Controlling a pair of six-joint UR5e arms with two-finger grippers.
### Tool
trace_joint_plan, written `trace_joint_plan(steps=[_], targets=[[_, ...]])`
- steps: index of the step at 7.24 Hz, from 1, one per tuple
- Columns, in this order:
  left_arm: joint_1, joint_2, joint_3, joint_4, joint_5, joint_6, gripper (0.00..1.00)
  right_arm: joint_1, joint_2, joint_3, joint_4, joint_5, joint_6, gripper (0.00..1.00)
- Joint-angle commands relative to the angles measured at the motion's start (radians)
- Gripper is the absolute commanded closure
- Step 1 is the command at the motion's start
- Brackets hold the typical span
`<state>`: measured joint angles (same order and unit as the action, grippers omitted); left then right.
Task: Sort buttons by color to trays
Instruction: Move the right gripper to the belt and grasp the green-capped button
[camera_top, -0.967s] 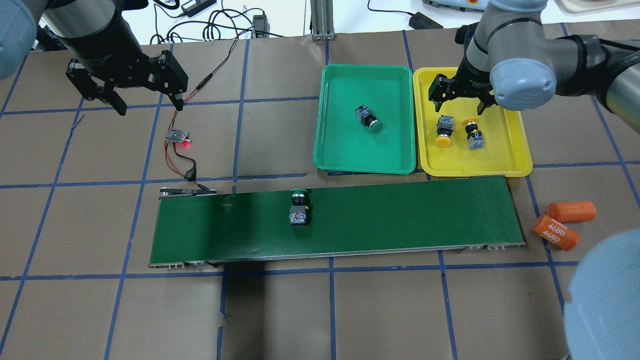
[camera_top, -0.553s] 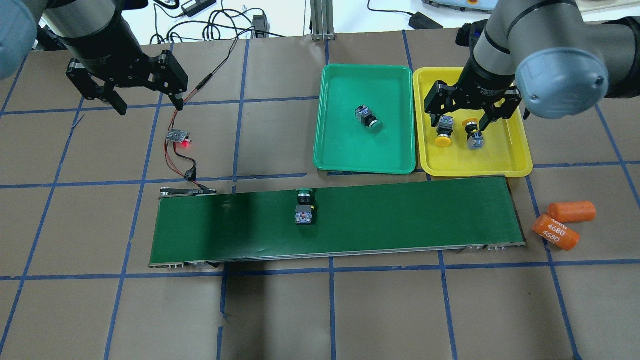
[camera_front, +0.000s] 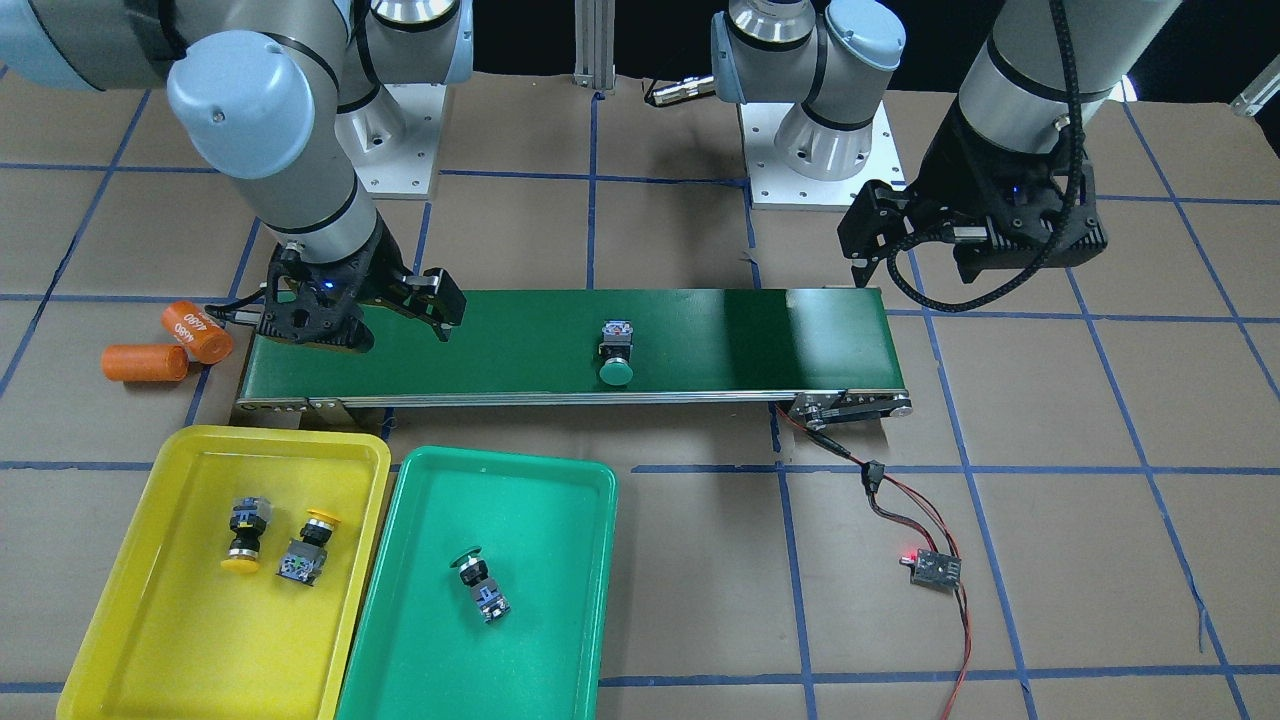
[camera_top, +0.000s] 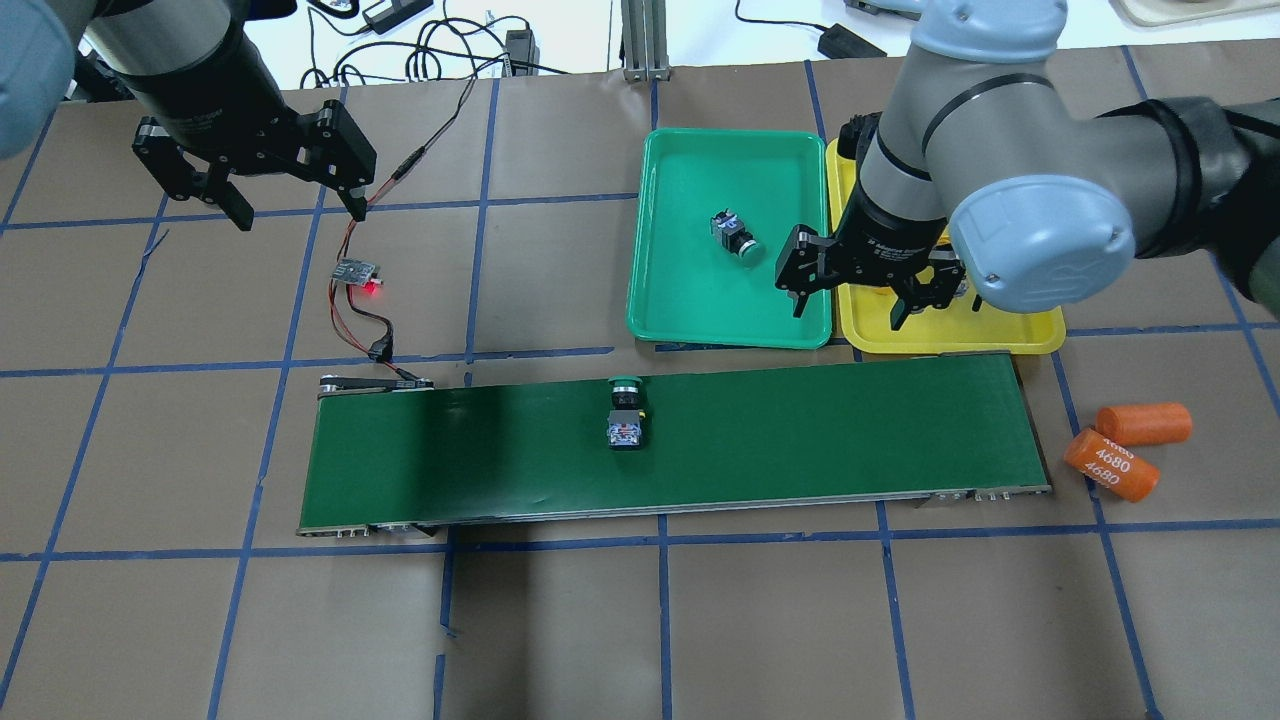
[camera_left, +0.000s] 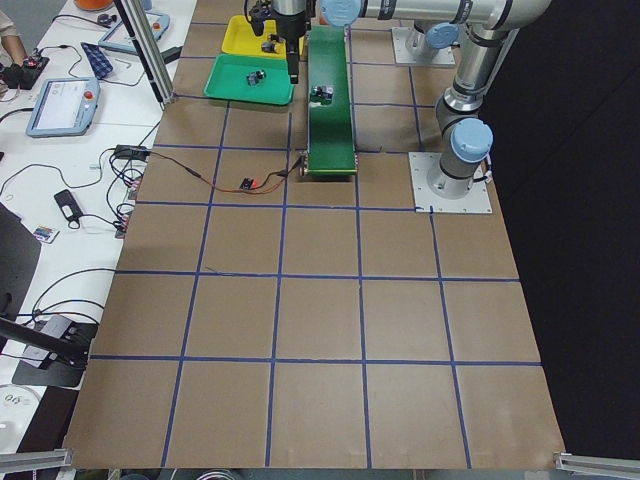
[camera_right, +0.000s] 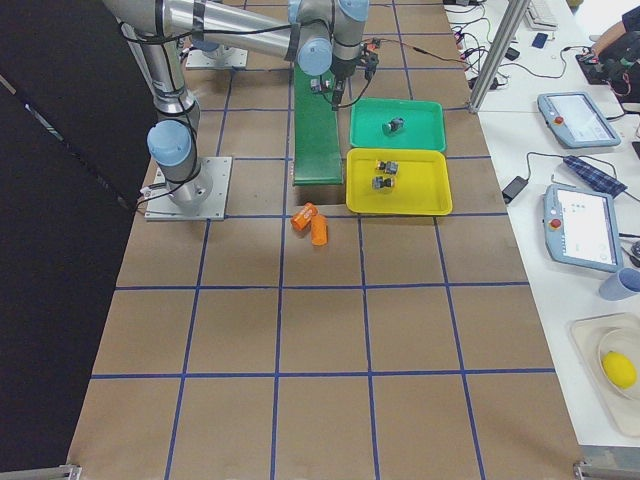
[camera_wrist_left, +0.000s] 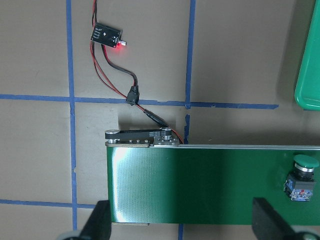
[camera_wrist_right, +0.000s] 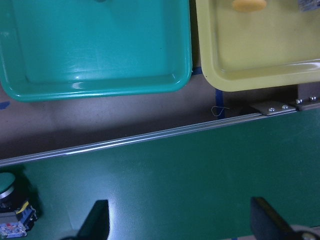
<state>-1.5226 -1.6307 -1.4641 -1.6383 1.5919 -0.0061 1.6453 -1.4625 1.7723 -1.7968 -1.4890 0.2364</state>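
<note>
One green button (camera_top: 626, 420) lies midway along the conveyor belt (camera_top: 800, 430); probably light, rigid, slick-capped; I'd pinch its squarish body; right gripper (camera_top: 850, 310) gapes empty over the belt's tray-side edge; left gripper (camera_top: 298, 212) likewise, off its wired end.

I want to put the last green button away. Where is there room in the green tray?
The green tray is bare on every side of its one green button. The yellow tray is more crowded: two yellow buttons lie close together.

Green-capped button (camera_top: 626, 425) midway along belt (camera_top: 800, 430); another button (camera_top: 735, 235) in green tray (camera_top: 680, 300). Right gripper (camera_top: 852, 310), jaws spread, over seam with yellow tray (camera_top: 1000, 338).
</note>
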Motion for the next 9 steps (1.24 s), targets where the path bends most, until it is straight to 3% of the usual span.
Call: trace_joint_plan(steps=[1,3,9], targets=[[0.001,0.0,-0.001,0.0,0.0,0.0,0.0,0.023,-0.001,-0.004,-0.001,0.0,0.009,0.0],[0.001,-0.001,-0.001,0.002,-0.001,0.0,0.0,0.129,0.023,0.019,-0.112,0.001,0.017,0.0],[0.001,-0.003,0.002,0.003,-0.001,-0.006,0.0,0.309,0.155,0.068,-0.216,0.003,0.251,0.0]])
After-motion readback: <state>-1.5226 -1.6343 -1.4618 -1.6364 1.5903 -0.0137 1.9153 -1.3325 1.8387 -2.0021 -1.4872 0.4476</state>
